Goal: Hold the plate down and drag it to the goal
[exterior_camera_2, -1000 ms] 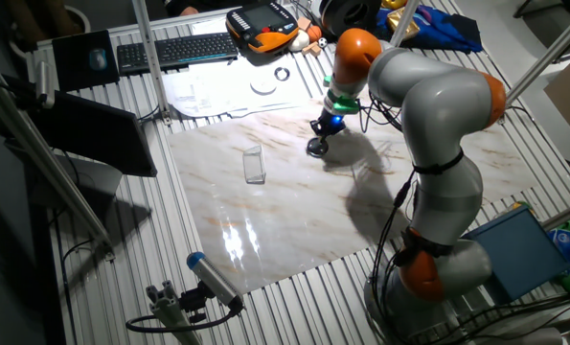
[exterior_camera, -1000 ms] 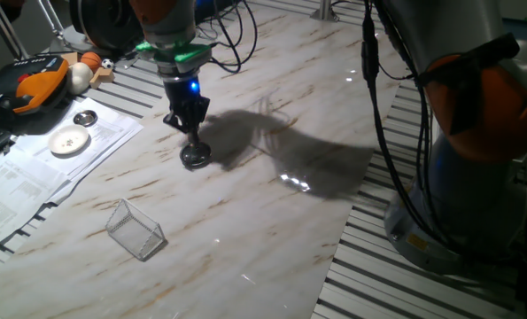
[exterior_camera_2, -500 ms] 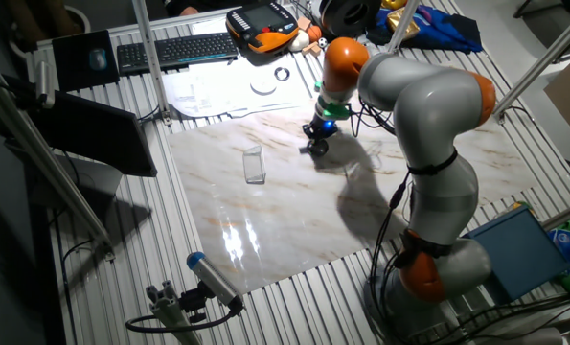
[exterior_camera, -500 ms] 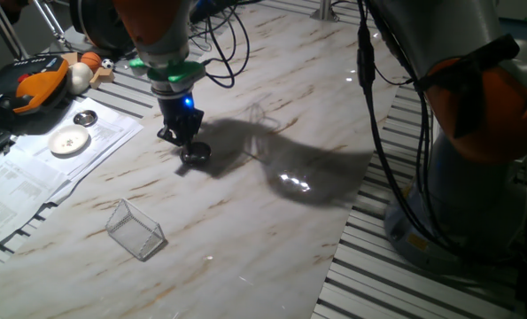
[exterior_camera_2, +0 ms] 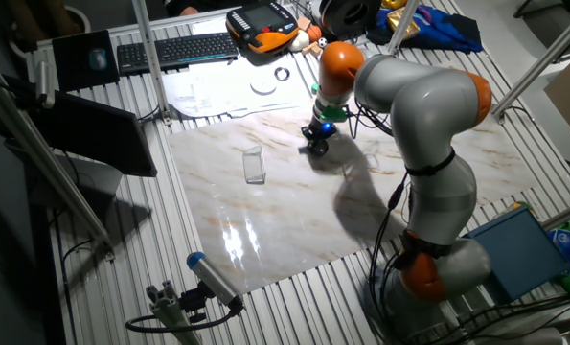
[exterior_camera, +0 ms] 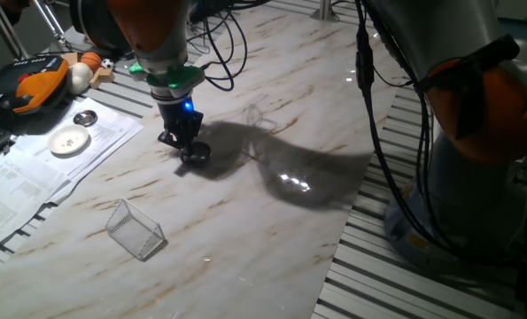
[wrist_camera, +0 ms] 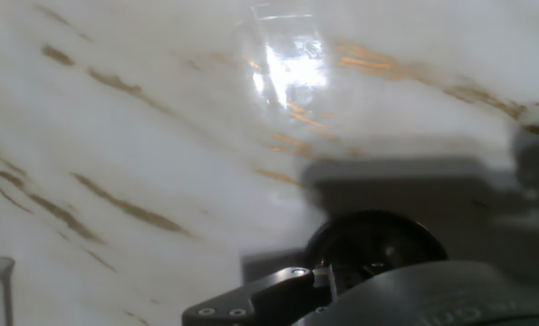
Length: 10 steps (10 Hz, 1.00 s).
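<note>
The claw presses down onto the plate on the marble desk, near the desk's edge by the papers. Its fingers are together. The goal, a small frame with mesh netting, stands well apart from the plate, nearer another edge.

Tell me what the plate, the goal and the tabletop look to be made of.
The plate looks like dark polished metal, catching small glints. The goal seems pale wire or netting mesh on a thin frame; the tabletop shows through it. The tabletop looks like glossy marble or a marble-print laminate, white with tan veins and lamp reflections.
</note>
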Tool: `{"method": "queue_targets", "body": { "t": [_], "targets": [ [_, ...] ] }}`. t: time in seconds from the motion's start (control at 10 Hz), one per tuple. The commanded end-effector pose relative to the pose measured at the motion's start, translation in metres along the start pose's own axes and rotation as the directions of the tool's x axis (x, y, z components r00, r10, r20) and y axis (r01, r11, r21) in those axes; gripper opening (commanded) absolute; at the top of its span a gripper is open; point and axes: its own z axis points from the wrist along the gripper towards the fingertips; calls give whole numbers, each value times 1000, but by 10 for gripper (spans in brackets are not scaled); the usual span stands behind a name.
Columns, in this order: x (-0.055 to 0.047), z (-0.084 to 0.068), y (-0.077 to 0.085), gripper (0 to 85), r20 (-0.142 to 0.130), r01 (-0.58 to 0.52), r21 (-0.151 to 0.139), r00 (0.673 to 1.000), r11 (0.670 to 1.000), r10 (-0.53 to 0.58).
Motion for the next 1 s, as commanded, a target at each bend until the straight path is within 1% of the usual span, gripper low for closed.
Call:
{"method": "queue_targets", "body": {
  "t": [0.0, 0.1, 0.3, 0.9],
  "targets": [
    [1, 2, 2, 0, 1, -1, 0, 1000, 1000, 1],
    [2, 3, 2, 0, 1, -2, -2, 1000, 1000, 2],
    [2, 3, 2, 0, -16, -13, -27, 1000, 1000, 12],
    [4, 4, 4, 0, -19, -26, -42, 1000, 999, 25]
  ]
}}
